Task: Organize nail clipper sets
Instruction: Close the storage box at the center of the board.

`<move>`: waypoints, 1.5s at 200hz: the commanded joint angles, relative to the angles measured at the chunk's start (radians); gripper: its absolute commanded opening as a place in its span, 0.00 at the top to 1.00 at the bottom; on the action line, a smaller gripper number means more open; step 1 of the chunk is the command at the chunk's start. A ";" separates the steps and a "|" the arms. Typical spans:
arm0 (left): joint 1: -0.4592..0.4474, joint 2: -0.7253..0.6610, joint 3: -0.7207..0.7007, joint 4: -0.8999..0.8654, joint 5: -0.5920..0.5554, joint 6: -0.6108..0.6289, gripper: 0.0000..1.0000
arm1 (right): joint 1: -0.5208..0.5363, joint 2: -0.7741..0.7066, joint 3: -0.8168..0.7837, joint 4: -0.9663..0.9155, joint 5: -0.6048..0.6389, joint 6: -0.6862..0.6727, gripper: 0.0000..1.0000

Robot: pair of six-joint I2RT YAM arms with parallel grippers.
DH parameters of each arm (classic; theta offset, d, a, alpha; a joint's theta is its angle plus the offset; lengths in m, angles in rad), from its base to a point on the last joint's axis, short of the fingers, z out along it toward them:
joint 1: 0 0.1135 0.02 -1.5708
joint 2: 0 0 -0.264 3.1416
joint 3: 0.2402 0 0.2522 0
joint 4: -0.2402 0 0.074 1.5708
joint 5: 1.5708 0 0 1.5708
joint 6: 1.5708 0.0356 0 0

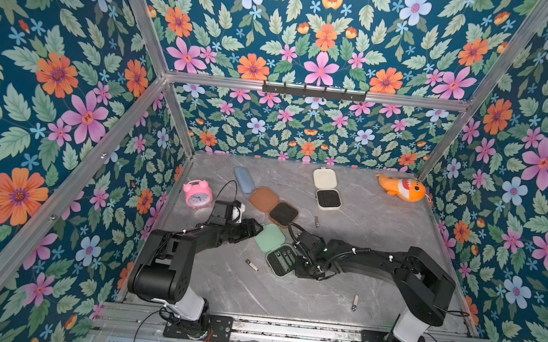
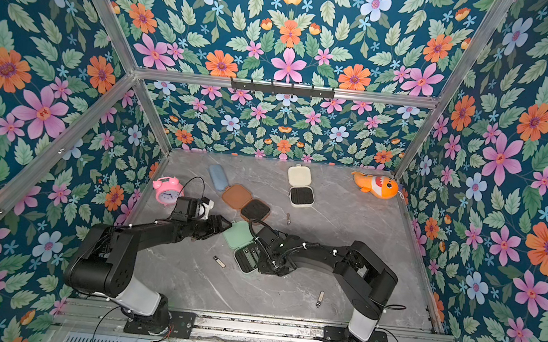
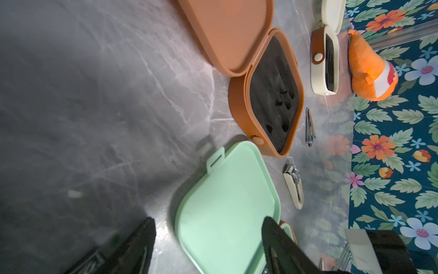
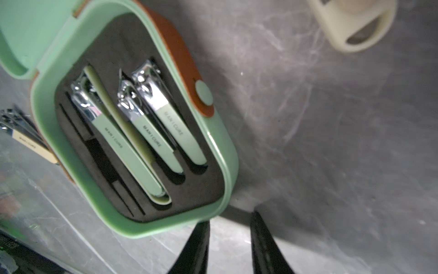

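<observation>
The mint green case lies open mid-table, its lid [image 1: 269,237] towards the back and its base [image 1: 282,259] towards the front. In its black insert sit three green clippers [image 4: 142,132]. My left gripper [image 3: 208,220] is open and straddles a corner of the lid [image 3: 227,201]. One finger overlaps the lid; the other stands clear of it. My right gripper [image 4: 230,239] is narrowly open beside the base's corner [image 4: 180,227], nothing between its fingers. Behind lie the open brown case [image 1: 274,206] and the open cream case [image 1: 326,187], their inserts bare. Loose clippers [image 1: 251,265] [image 1: 355,302] [image 1: 317,222] lie on the table.
A pink alarm clock [image 1: 197,194] stands at the left wall and a blue pouch [image 1: 243,178] lies behind the brown case. An orange plush fish [image 1: 402,188] sits in the back right corner. A beige clipper [image 3: 295,187] lies near the mint lid. Flowered walls close three sides.
</observation>
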 commanded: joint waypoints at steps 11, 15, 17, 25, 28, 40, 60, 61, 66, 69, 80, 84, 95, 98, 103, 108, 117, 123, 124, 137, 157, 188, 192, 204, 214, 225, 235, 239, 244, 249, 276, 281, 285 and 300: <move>0.000 0.073 0.106 -0.060 0.032 0.090 0.30 | -0.010 -0.009 -0.018 0.035 -0.017 -0.007 0.68; 0.000 0.085 0.114 -0.056 0.037 0.090 0.30 | -0.011 -0.009 -0.020 0.040 -0.018 -0.007 0.68; 0.000 0.090 0.118 -0.053 0.038 0.092 0.30 | -0.011 -0.009 -0.023 0.042 -0.020 -0.007 0.68; 0.000 0.105 0.127 -0.045 0.032 0.098 0.30 | -0.012 -0.009 -0.031 0.054 -0.027 -0.009 0.68; 0.000 0.110 0.131 -0.044 0.028 0.101 0.30 | -0.013 -0.010 -0.033 0.057 -0.029 -0.010 0.68; 0.000 0.130 0.143 -0.043 0.028 0.118 0.30 | -0.012 -0.011 -0.044 0.076 -0.041 -0.008 0.68; -0.001 0.163 0.159 -0.037 0.079 0.137 0.30 | -0.012 -0.011 -0.055 0.096 -0.056 -0.007 0.68; -0.002 0.165 0.158 -0.035 0.082 0.137 0.31 | -0.013 -0.011 -0.055 0.097 -0.056 -0.007 0.68; -0.001 0.169 0.156 -0.023 0.096 0.135 0.31 | -0.013 -0.011 -0.057 0.100 -0.057 -0.008 0.68; -0.001 0.172 0.155 -0.017 0.107 0.133 0.30 | -0.012 -0.010 -0.058 0.102 -0.058 -0.008 0.68; -0.005 0.173 0.148 0.007 0.138 0.133 0.31 | -0.015 -0.009 -0.062 0.109 -0.063 -0.010 0.68; -0.006 0.172 0.146 0.011 0.142 0.134 0.30 | -0.015 -0.009 -0.064 0.111 -0.066 -0.011 0.68; -0.008 0.169 0.144 0.014 0.158 0.139 0.31 | -0.019 -0.006 -0.068 0.116 -0.072 -0.012 0.68; -0.009 0.169 0.144 0.016 0.166 0.139 0.31 | -0.020 -0.006 -0.069 0.117 -0.073 -0.010 0.68; -0.011 0.170 0.144 0.021 0.180 0.139 0.31 | -0.022 -0.006 -0.071 0.119 -0.075 -0.011 0.68; -0.012 0.174 0.145 0.022 0.189 0.139 0.31 | -0.025 -0.006 -0.073 0.122 -0.077 -0.011 0.68; -0.018 0.182 0.147 0.019 0.197 0.140 0.32 | -0.030 -0.006 -0.076 0.128 -0.081 -0.013 0.68; -0.021 0.186 0.149 0.015 0.200 0.142 0.32 | -0.034 -0.006 -0.076 0.129 -0.083 -0.014 0.68; -0.021 0.186 0.149 0.014 0.200 0.143 0.32 | -0.035 -0.006 -0.076 0.129 -0.083 -0.013 0.68; -0.026 0.181 0.143 0.014 0.196 0.144 0.33 | -0.040 -0.009 -0.076 0.133 -0.087 -0.018 0.68; -0.032 0.153 0.138 0.011 0.201 0.140 0.33 | -0.047 -0.005 -0.076 0.139 -0.091 -0.020 0.68; -0.040 0.107 0.151 -0.007 0.233 0.120 0.34 | -0.053 0.007 -0.067 0.148 -0.097 -0.019 0.68; -0.040 0.102 0.152 -0.012 0.236 0.118 0.34 | -0.055 0.007 -0.066 0.148 -0.097 -0.019 0.68; -0.043 0.085 0.156 -0.031 0.240 0.111 0.34 | -0.056 0.010 -0.063 0.148 -0.097 -0.018 0.68; -0.044 0.072 0.159 -0.053 0.243 0.107 0.34 | -0.057 0.013 -0.061 0.149 -0.097 -0.018 0.68; -0.047 0.061 0.152 -0.062 0.256 0.091 0.34 | -0.058 0.017 -0.056 0.149 -0.097 -0.017 0.68; -0.052 0.053 0.142 -0.064 0.269 0.072 0.34 | -0.060 0.022 -0.051 0.150 -0.098 -0.017 0.68; -0.054 0.050 0.136 -0.065 0.272 0.063 0.34 | -0.062 0.024 -0.050 0.149 -0.098 -0.017 0.68; -0.059 0.044 0.128 -0.064 0.277 0.053 0.34 | -0.064 0.027 -0.048 0.148 -0.097 -0.017 0.68; -0.062 0.035 0.119 -0.063 0.279 0.042 0.34 | -0.066 0.028 -0.046 0.147 -0.097 -0.018 0.68; -0.072 -0.033 0.069 -0.090 0.276 -0.002 0.34 | -0.083 0.029 -0.044 0.148 -0.095 -0.015 0.68; -0.072 -0.047 0.061 -0.101 0.274 -0.008 0.34 | -0.086 0.027 -0.042 0.148 -0.095 -0.016 0.68; -0.072 -0.058 0.059 -0.110 0.272 -0.014 0.34 | -0.089 0.028 -0.041 0.148 -0.093 -0.017 0.68; -0.074 -0.097 0.039 -0.122 0.279 -0.045 0.34 | -0.102 0.029 -0.033 0.144 -0.094 -0.021 0.68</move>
